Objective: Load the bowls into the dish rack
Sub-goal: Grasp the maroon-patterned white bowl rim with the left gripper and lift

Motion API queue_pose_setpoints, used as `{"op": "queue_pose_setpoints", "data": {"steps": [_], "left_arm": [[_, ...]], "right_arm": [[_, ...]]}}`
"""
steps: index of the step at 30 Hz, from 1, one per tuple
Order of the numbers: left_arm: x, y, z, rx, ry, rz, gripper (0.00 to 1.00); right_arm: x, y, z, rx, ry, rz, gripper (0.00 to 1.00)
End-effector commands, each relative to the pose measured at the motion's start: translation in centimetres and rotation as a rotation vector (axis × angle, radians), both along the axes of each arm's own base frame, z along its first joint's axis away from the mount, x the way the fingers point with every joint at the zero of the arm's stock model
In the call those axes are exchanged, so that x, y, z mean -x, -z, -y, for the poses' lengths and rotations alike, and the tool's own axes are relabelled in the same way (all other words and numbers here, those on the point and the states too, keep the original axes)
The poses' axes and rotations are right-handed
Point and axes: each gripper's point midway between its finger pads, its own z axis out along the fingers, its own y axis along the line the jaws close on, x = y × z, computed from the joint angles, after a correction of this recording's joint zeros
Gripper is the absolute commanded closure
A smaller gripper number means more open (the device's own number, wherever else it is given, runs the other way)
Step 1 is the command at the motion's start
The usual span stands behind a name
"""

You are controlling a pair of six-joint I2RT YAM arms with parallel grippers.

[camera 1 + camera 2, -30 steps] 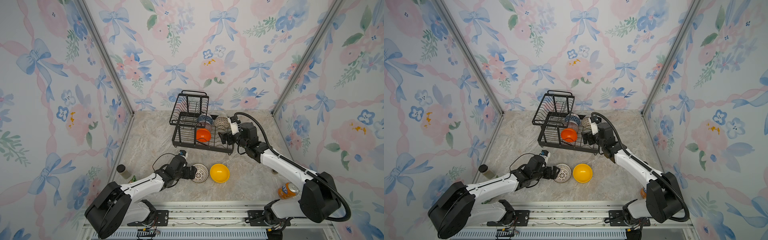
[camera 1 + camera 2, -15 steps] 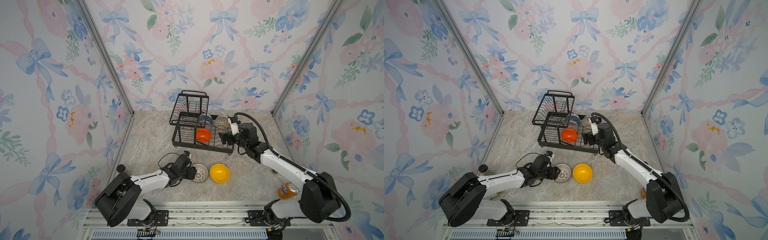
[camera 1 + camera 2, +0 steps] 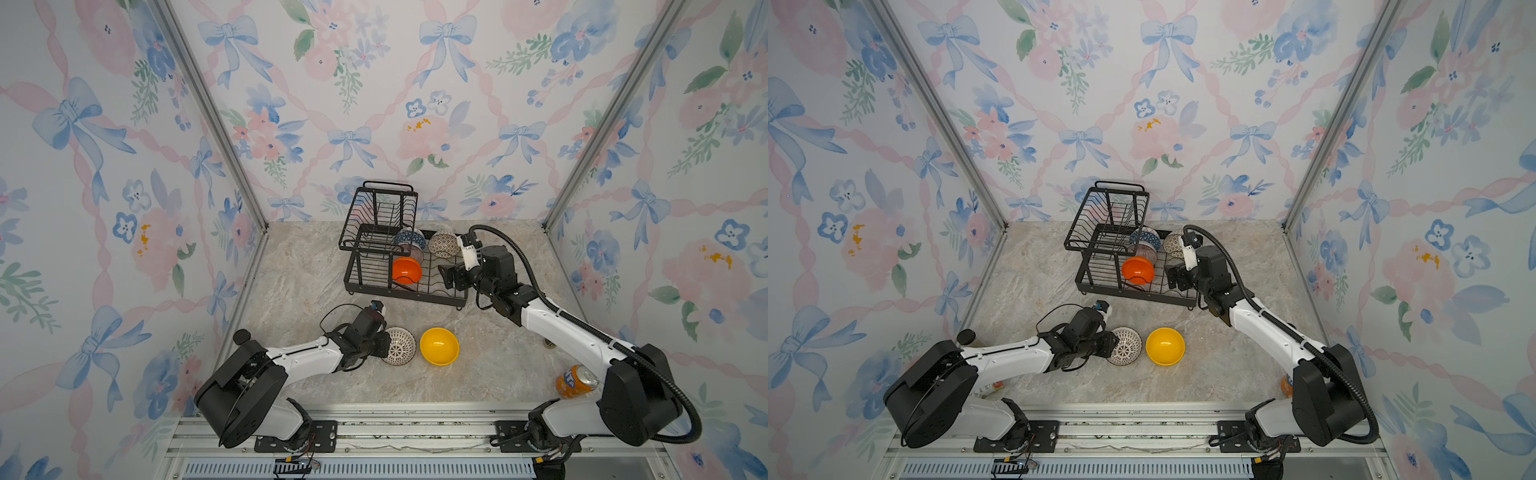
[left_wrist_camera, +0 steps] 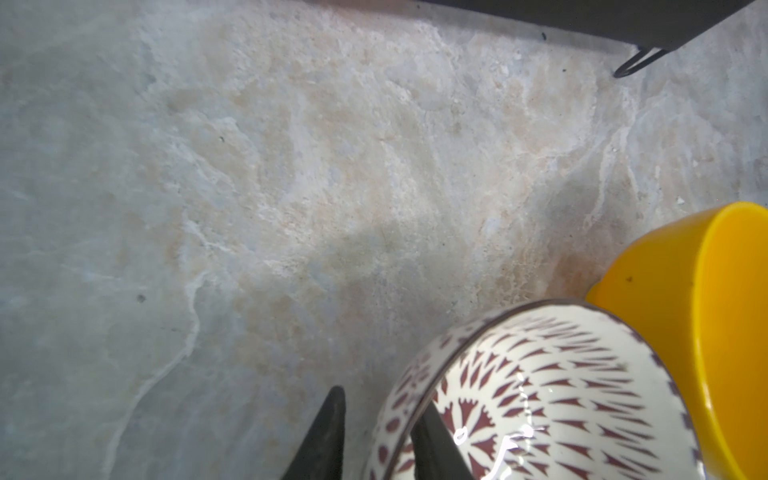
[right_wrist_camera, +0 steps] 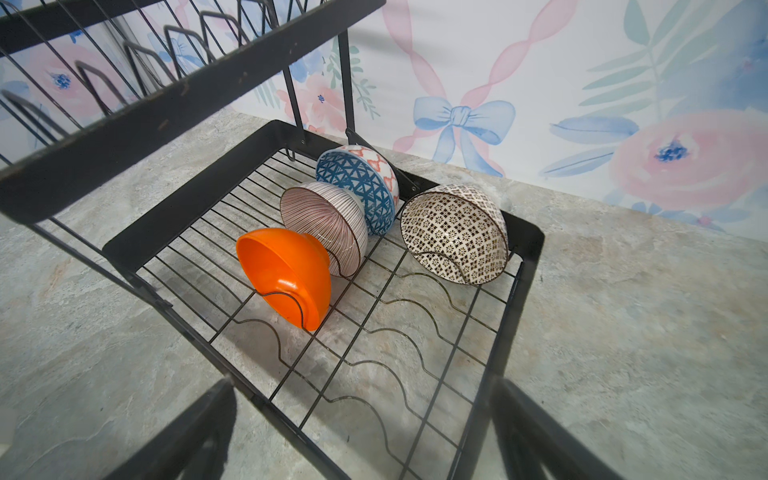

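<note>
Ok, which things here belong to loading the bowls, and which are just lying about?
Job: dish rack; in it the orange bowl, pink striped bowl, blue patterned bowl, brown lattice bowl; on the table the brown-and-white patterned bowl, yellow bowl.
Lying about: orange soda can, dark-capped bottle.

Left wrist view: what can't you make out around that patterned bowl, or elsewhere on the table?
- Left wrist view: the left gripper straddles the brown-and-white patterned bowl at its rim, but the bottom edge cuts off the fingers; grip unclear.
- Top right view: the soda can is mostly hidden behind the right arm.
- Top view: dark-capped object beside the left arm, too small to identify.
</note>
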Motion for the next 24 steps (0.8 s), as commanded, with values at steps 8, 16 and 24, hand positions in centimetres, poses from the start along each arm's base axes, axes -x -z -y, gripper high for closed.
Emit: {"op": "queue_pose_setpoints", "data": {"steps": [8,16,24], "left_arm": [[-0.5,0.0,-0.9,-0.055,-0.006,0.006,1.0],[-0.9,-2.0,-1.9,-0.07,-0.021,0.059,1.0],[-1.7,-7.5,-2.5,-0.056,-0.028,0.204,1.0]], "right_arm": [[-0.8,1.2,2.3,0.056,0.091,-0.118,0.03],[-0.6,0.9,3.3,0.088,0.125,-0.225,0.03],[0.1,0.0,3.9,0.101,0.139,-0.246,0.03]]}}
